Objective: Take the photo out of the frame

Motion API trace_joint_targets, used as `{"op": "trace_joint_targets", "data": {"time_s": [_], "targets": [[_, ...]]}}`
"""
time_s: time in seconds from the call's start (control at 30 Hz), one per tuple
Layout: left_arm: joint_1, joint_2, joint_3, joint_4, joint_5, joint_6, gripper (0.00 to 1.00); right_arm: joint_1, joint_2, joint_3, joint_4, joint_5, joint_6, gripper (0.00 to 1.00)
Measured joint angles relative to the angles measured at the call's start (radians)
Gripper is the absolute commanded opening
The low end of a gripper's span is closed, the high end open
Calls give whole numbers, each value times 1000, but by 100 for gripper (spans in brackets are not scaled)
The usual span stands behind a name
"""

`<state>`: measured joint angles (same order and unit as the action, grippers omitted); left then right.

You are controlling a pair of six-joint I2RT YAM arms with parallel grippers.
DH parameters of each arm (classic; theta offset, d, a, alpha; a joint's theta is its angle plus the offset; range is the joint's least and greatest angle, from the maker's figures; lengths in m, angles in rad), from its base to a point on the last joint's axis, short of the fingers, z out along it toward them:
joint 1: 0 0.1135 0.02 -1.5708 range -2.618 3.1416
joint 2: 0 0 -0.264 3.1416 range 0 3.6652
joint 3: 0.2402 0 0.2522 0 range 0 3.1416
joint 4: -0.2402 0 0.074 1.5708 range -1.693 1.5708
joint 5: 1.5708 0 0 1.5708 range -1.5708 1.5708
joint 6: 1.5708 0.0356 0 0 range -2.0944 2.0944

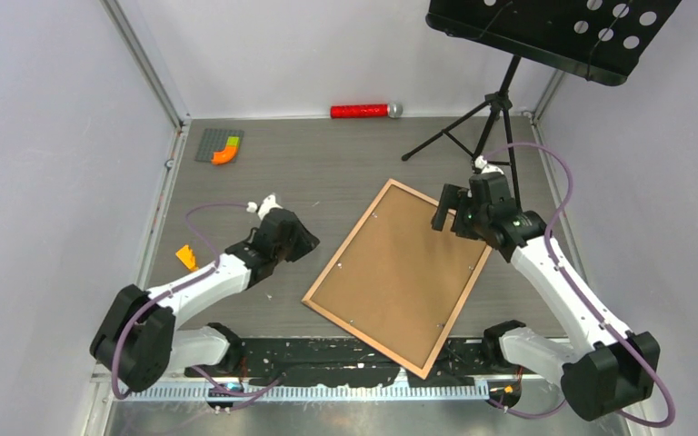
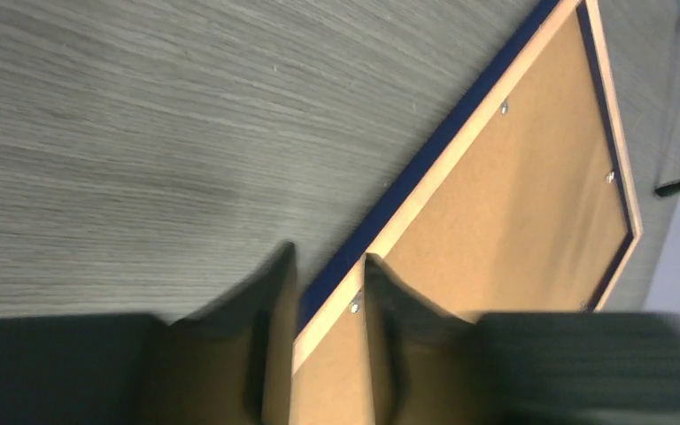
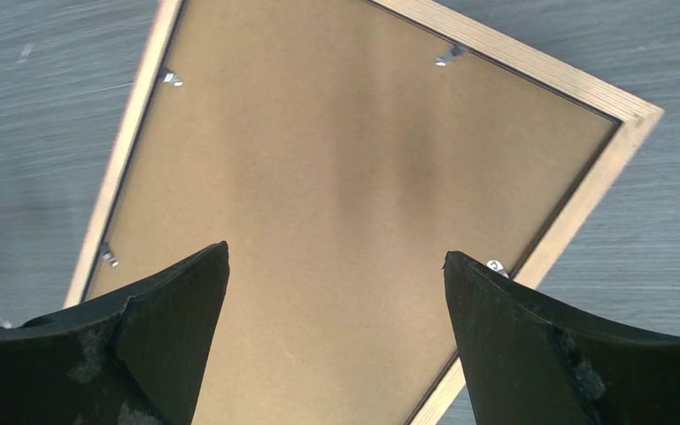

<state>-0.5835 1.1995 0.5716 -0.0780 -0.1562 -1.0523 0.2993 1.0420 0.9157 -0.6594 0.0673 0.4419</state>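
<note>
The frame lies face down and askew in the middle of the table, its pale wooden back rails around the brown backing board. The photo is hidden beneath the board. Small metal tabs hold the board in. My left gripper is a little left of the frame's left rail. In the left wrist view its blurred fingers stand a little apart, with the blue frame edge between them. My right gripper hovers wide open over the board near the frame's upper right rail.
A music stand stands at the back right, its legs on the table just behind the right gripper. A red cylinder lies at the back edge. A grey baseplate with orange and green pieces is at the back left. A small orange piece lies at the left.
</note>
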Motion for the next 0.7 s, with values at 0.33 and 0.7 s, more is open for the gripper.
{"op": "trace_joint_targets", "data": {"time_s": [0.33, 0.7], "targets": [[3, 254, 269, -17, 198, 297, 100, -229, 73, -235, -21, 74, 162, 96], [3, 503, 433, -108, 372, 440, 89, -293, 269, -296, 191, -103, 238, 67]]}}
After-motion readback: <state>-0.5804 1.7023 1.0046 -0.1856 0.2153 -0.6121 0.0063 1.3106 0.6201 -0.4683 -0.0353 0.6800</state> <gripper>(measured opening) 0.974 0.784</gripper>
